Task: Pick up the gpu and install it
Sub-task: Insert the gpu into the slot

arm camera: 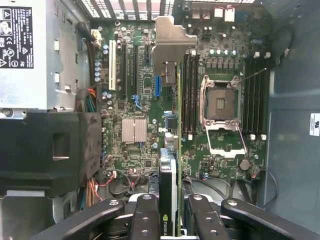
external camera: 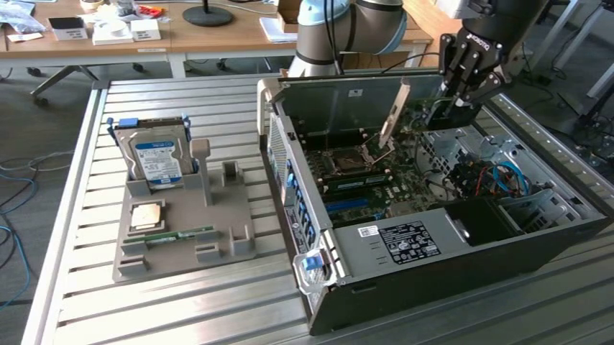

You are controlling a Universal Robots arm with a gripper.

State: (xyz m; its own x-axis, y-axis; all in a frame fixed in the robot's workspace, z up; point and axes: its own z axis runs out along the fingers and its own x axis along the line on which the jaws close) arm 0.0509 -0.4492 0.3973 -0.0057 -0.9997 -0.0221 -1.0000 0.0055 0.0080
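A: Holding anything?
B: Yes, gripper (external camera: 451, 108) closed narrow on the card (arm camera: 170, 180), one finger pressed to each flat face; from the wrist, black fingers (arm camera: 145, 215) either side of the card, seen edge-on

A: Whereabouts in the exterior view?
B: Up at one o'clock of the open computer case (external camera: 432, 280), inside its walls and above the main board (arm camera: 135, 105); gripped at the end away from the silvery bracket (external camera: 393, 118), with that bracket leaning at about nine o'clock of the gripper

A: Seated in a slot?
B: Cannot tell; standing on its long edge, lined up along the board between the long slots (arm camera: 122, 70) and the memory sticks (arm camera: 190, 90), with the processor socket (arm camera: 222, 105) just past those sticks

A: Anything else in the case?
B: Power supply (external camera: 413, 241) with its white-and-black label at six o'clock of the gripper, near the case's front wall

A: And outside it?
B: At nine o'clock of the case, on the slatted metal table (external camera: 192, 316), a grey tray (external camera: 235, 237); in it a hard drive (external camera: 158, 162) propped upright at the twelve o'clock end, a square processor chip (external camera: 146, 214) flat just beneath, and a green memory stick (external camera: 187, 233) flat at five o'clock of the chip, all well apart from the gripper
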